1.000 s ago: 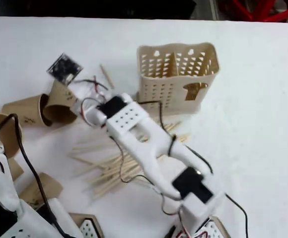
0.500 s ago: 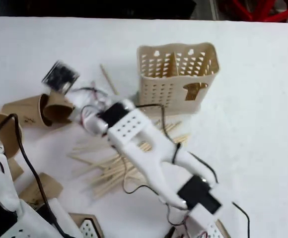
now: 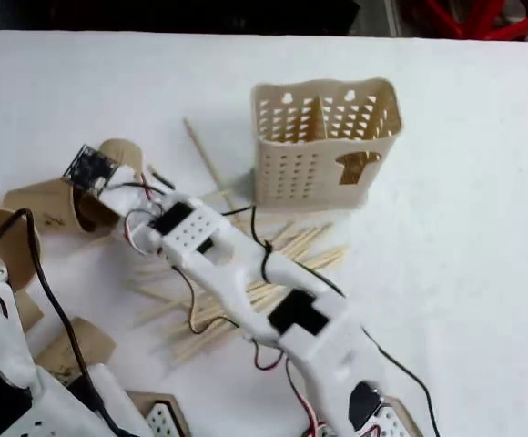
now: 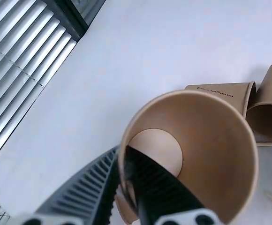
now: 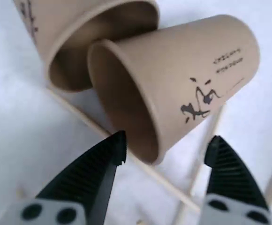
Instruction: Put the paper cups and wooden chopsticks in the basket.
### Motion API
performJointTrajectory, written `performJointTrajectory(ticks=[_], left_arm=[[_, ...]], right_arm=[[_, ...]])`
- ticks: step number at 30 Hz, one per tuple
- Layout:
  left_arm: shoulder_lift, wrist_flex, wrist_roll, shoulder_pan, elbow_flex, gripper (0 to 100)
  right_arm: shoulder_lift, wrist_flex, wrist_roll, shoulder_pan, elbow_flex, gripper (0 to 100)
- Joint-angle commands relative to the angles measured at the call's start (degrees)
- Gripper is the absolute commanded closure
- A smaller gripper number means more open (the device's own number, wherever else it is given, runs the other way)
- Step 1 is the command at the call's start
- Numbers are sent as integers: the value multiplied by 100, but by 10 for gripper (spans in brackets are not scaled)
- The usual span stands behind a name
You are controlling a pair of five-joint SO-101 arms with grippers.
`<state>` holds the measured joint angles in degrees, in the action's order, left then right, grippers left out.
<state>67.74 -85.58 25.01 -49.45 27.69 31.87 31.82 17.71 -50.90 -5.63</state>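
Cream perforated plastic basket (image 3: 323, 137) seemingly empty; pale wooden chopsticks (image 3: 323, 259) strewn. Left gripper (image 4: 124, 159) clenched on brown paper cup (image 4: 206, 140); right gripper (image 5: 168, 143) spread before second toppled cup (image 5: 173, 79).

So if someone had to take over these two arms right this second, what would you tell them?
Left end effector: shut on a paper cup, one finger inside, one outside.
Right end effector: open, at the mouth of a second cup lying on its side.
Basket: upright, nothing seen inside.
Chopsticks: scattered on the table in front of it.
Other cups lie nearby.
Done: nothing in the basket yet.
Left: all cups and chopsticks.
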Motion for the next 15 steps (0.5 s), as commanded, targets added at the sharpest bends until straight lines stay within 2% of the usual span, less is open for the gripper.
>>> performJointTrajectory(ticks=[1,4,15], left_arm=[[-75,-18,-62,-40,-114,978],[-75,-18,-62,-40,-114,978],[-75,-18,-62,-40,-114,977]], right_arm=[[-31,-84,44,92,-448,869],[-286,75,44,154,-440,988],[-1877,1402,44,593,-440,978]])
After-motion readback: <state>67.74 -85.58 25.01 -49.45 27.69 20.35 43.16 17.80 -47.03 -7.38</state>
